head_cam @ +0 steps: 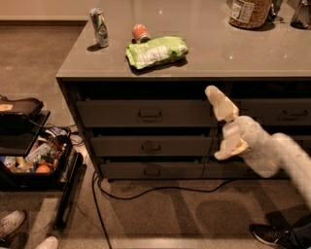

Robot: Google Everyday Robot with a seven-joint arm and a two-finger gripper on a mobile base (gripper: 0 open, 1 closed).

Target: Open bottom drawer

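Observation:
The bottom drawer (152,170) is the lowest of the cabinet's left three, grey-brown, with a small dark handle (151,171) at its centre. It looks closed, flush with the drawers above it. My gripper (224,127) is white, with its two fingers spread wide apart and nothing between them. It hangs in front of the cabinet, at the seam between the left and right stacks. It is to the right of the bottom drawer's handle and higher, about level with the middle drawer (151,146).
A black cable (146,190) lies on the floor in front of the cabinet. A black cart with clutter (29,160) stands to the left. On the countertop (218,53) are a can (99,27), a green bag (156,51) and a jar (250,10). Shoes (14,227) are at bottom left.

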